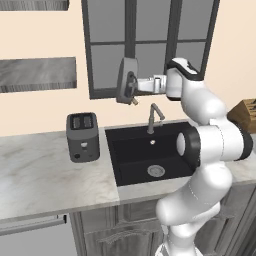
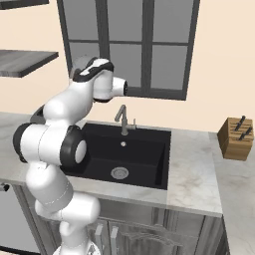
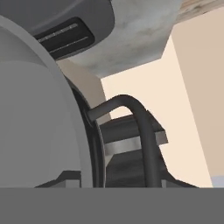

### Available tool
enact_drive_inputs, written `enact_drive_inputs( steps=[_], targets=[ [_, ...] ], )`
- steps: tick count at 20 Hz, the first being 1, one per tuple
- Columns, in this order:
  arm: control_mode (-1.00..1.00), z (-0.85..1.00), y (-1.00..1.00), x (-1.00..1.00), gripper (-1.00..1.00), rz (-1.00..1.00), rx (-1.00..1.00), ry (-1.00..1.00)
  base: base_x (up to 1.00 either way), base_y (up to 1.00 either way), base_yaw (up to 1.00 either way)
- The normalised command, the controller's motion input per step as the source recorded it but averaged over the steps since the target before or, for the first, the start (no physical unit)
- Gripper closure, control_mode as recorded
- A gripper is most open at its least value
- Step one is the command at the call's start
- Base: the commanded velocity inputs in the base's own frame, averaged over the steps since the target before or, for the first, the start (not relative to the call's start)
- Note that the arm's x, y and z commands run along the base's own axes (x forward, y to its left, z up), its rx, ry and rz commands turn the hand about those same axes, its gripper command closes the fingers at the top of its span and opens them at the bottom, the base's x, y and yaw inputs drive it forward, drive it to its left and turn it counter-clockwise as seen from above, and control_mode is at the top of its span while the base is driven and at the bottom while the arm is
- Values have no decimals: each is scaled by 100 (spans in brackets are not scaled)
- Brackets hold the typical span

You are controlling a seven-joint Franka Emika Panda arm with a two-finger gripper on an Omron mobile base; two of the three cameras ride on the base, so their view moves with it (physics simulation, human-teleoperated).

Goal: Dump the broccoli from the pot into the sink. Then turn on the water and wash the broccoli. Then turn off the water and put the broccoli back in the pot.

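Holding the Pot Tipped Above the Sink

My claw (image 1: pixel 134 88) is clamped on the pot (image 1: pixel 126 80), which I hold high in front of the window (image 1: pixel 150 45), above the left part of the sink (image 1: pixel 130 165). The pot is turned on its side, so that its round grey body stands on edge. It is a wide, shallow metal vessel; in the hand view its grey wall (image 3: pixel 39 113) curves up the left side and one dark loop handle (image 3: pixel 140 127) arches just beside the rim. My fingers grip the loop handle on the side nearest my wrist; the fingertips themselves are hidden behind the pot.

The sink is a black rectangular basin set in the marble counter (image 1: pixel 45 180), with a round silver drain (image 1: pixel 156 171) and a slim grey faucet (image 1: pixel 154 117) at its back edge. A small pale spot (image 1: pixel 153 142) lies in the basin below the faucet; I cannot tell what it is. A dark toaster (image 1: pixel 82 136) stands left of the sink, below the pot and slightly to its left. A wooden knife block (image 2: pixel 235 138) sits well apart on the right.
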Motion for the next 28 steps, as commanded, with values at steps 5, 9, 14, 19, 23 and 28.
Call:
enact_drive_inputs(
  steps=[5, 9, 14, 19, 23, 28],
  targets=[
    [-100, 0, -2, 12, 100, 0, 7, 3, 0, 0, 0],
    [-100, 6, -2, 10, 100, 0, 8, 1, 0, 0, 0],
    [-100, 18, 0, -3, 100, 0, 5, 0, 0, 0, 0],
    [-100, 45, 0, -86, 100, 0, -6, -20, 0, 0, 0],
    [-100, 36, 0, -100, 100, -1, -26, -22, 0, 0, 0],
    [-100, 15, 2, -99, 100, -1, -32, -12, 0, 0, 0]
  ],
)
